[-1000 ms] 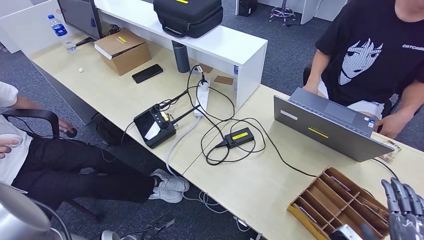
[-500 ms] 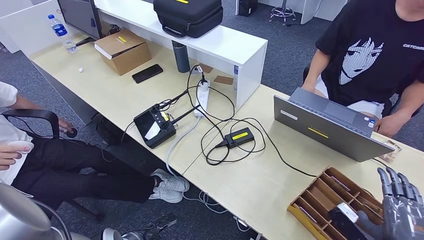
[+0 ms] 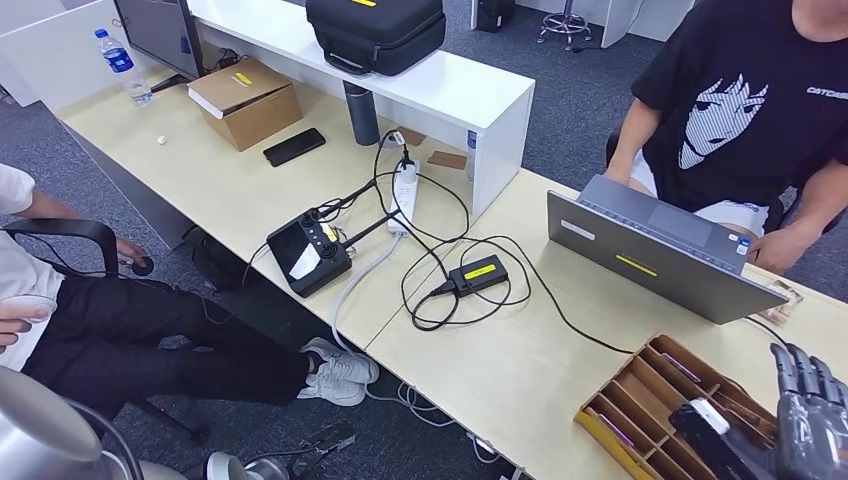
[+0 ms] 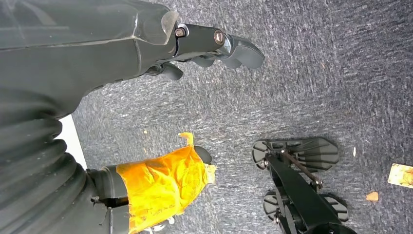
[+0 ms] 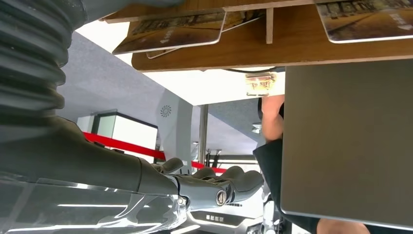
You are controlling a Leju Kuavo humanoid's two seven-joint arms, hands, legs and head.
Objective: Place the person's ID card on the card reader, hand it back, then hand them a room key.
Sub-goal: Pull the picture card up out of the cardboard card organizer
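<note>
A wooden slotted tray (image 3: 640, 385) sits at the near right of the table, with key cards (image 5: 170, 31) lying in its slots. My right hand (image 3: 805, 420) hovers over the tray's right end with its fingers (image 5: 214, 183) stretched out and nothing in them. The black card reader (image 3: 478, 273) with a yellow label lies mid-table among cables. A small card-like thing (image 3: 783, 300) lies by the laptop's right corner; I cannot tell what it is. A person in a black T-shirt (image 3: 735, 110) sits behind the laptop. My left hand (image 4: 209, 48) hangs over the carpet, holding nothing.
An open grey laptop (image 3: 660, 260) stands between the tray and the person. A black controller (image 3: 310, 252), a power strip (image 3: 404, 190) and looped cables lie left of the reader. A white shelf (image 3: 470, 95) rises behind. Another person (image 3: 60, 310) sits at the left.
My right hand has shifted a little to the right and lower over the tray.
</note>
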